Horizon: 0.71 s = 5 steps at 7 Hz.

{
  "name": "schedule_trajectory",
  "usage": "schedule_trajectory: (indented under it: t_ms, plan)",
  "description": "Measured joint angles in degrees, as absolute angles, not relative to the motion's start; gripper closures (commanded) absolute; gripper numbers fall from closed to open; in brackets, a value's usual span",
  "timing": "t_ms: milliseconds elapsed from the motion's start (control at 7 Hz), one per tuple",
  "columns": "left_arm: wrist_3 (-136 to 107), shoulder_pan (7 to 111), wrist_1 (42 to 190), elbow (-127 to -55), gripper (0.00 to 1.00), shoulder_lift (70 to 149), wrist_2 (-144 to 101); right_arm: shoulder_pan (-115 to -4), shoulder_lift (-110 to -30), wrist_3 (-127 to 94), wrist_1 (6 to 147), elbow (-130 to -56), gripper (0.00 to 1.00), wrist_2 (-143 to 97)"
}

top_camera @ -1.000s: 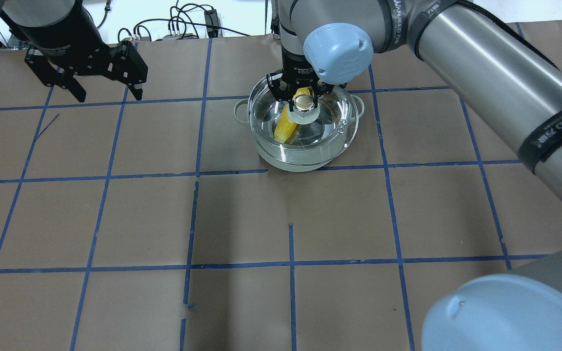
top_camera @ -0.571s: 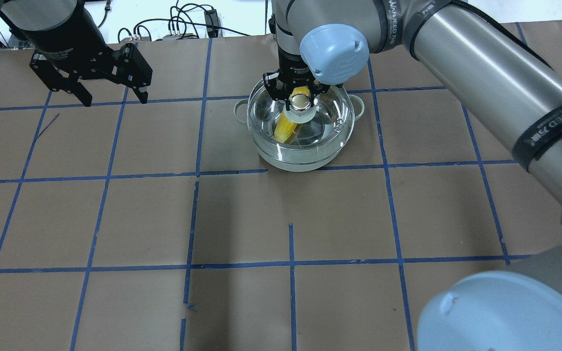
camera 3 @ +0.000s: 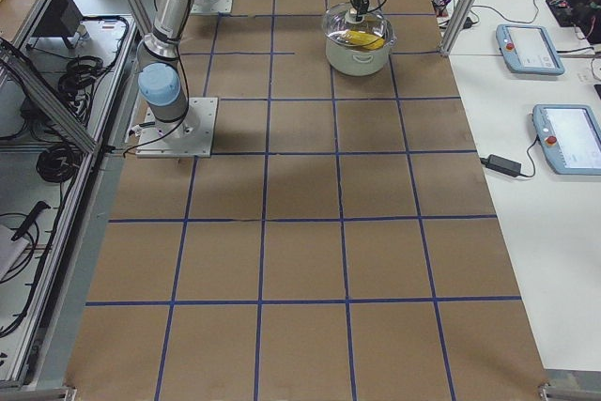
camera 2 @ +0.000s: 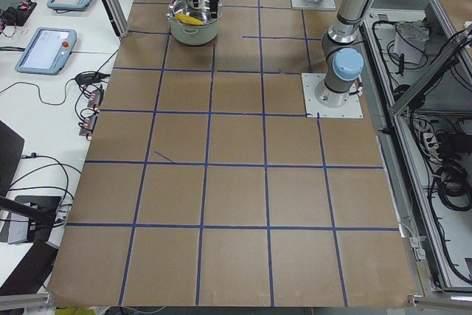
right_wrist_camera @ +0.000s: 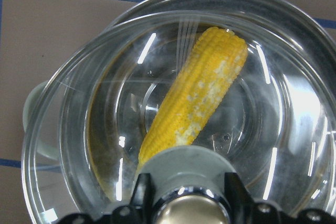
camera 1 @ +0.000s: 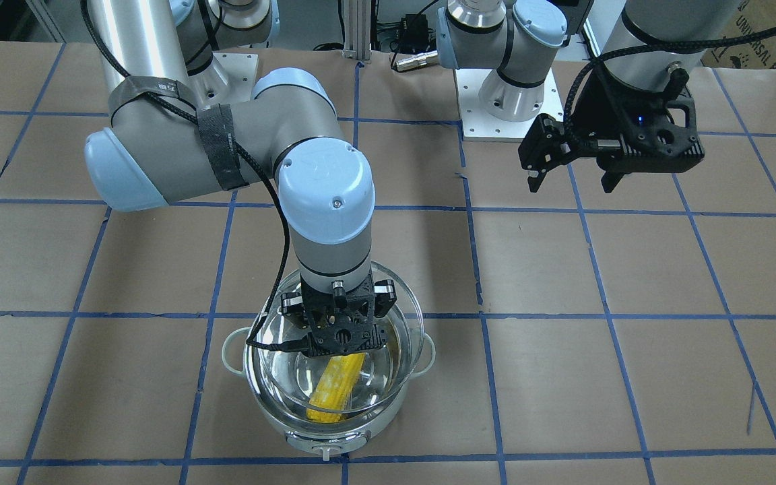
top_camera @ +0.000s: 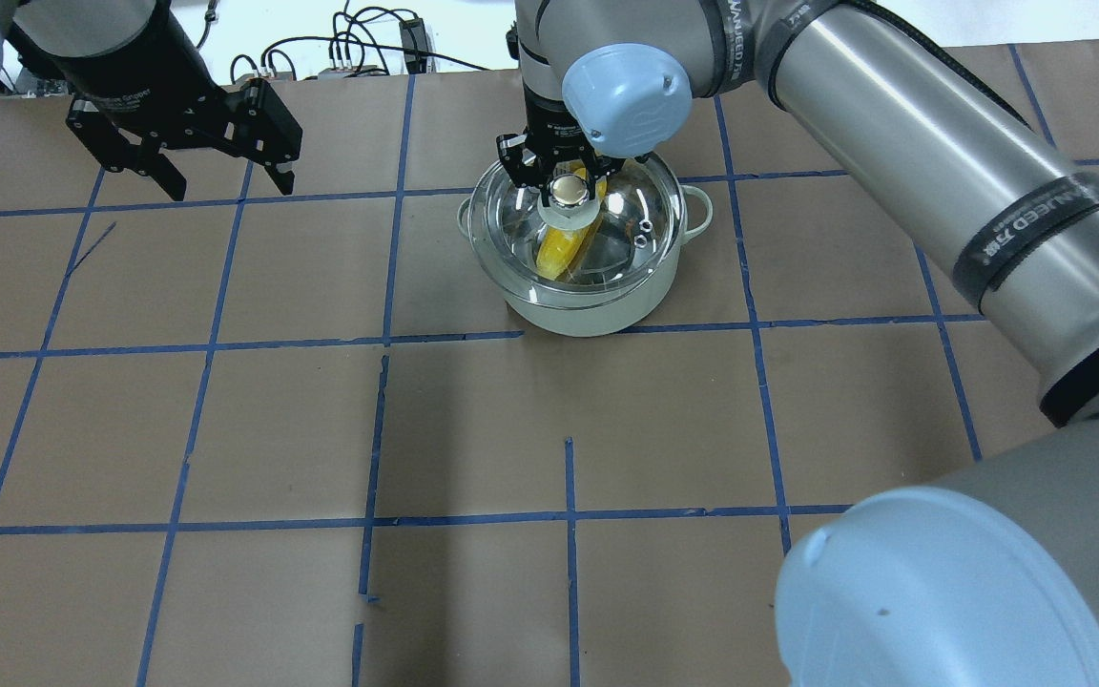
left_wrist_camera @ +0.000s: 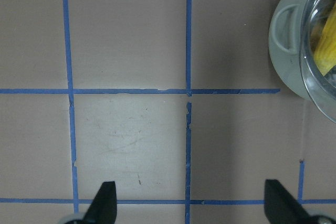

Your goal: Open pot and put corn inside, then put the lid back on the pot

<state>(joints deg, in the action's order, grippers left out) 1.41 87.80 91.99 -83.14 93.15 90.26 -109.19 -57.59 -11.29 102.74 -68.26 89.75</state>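
1. The right gripper points straight down over the pot. Its two fingers are closed narrow on the silver knob of the lid, so it carries the lid by the knob.
2. The relation that matters is lid to rim. The glass lid hangs just above the pot and almost covers its mouth. In the front view its edge stands clear of the steel rim, so I judge it is not yet seated.
3. In the right wrist view a crescent of the pot's rim shows beyond the lid's edge on one side. This may be a small offset, or only the effect of the height (I cannot tell which from these views).
4. The corn lies inside the pot, under the glass. Its long axis runs diagonally across the pot floor, from the robot's near left to its far right. It seems to sit wholly below the rim, so I judge it does not block the lid.
5. The coming move is therefore mostly downward: lower the lid until its edge meets the rim all around, then release the knob.
6. The left gripper hovers well apart on the left above the table, with its fingers spread wide and nothing between them. The right arm is plainly the nearer one.
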Motion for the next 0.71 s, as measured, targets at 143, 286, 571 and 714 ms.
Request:
schedule_trajectory:
  t_ms: [143,286,571,714]
  plan:
    - [1.39,87.8,91.95,-83.04,0.0,93.19,90.26,-109.22,-57.1,-11.38,102.75,-67.89,0.96,89.8]
    - [1.37,87.8,91.92,-83.02,0.0,93.2,90.26,-109.19,-56.76,-11.41,102.76,-67.68,0.96,89.81]
    - [1.38,87.8,91.8,-83.19,0.0,93.12,90.26,-108.91,-56.46,-11.28,102.68,-67.57,0.96,89.86]
    - [1.37,87.8,91.79,-83.29,0.0,93.06,90.26,-108.8,-56.4,-11.08,102.64,-67.37,0.96,89.87]
